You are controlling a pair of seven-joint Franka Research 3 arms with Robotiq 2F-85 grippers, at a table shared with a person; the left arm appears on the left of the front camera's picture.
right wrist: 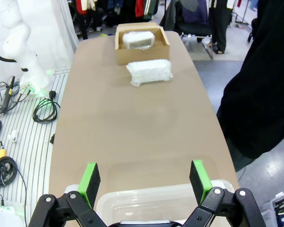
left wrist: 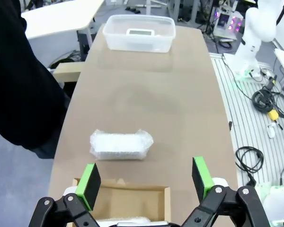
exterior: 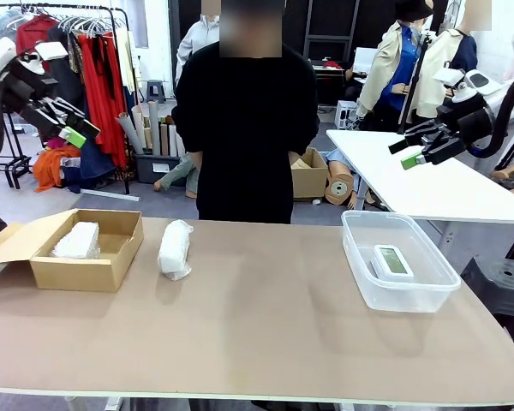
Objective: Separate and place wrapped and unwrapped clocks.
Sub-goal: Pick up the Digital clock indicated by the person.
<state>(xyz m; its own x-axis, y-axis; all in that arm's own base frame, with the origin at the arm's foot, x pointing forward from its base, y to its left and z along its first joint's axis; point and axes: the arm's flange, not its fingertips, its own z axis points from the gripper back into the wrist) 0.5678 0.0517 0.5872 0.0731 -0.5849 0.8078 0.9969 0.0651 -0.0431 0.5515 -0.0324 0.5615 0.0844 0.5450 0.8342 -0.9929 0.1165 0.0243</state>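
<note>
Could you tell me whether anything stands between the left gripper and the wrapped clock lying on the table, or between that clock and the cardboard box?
Nothing visible does. Only air separates the open left gripper from the wrapped clock, which lies on bare table beside the open cardboard box; a second wrapped clock inside leaves room.

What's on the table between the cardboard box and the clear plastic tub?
One wrapped clock, lying beside the box; onward to the tub, bare tabletop. Front view shows it.
</note>
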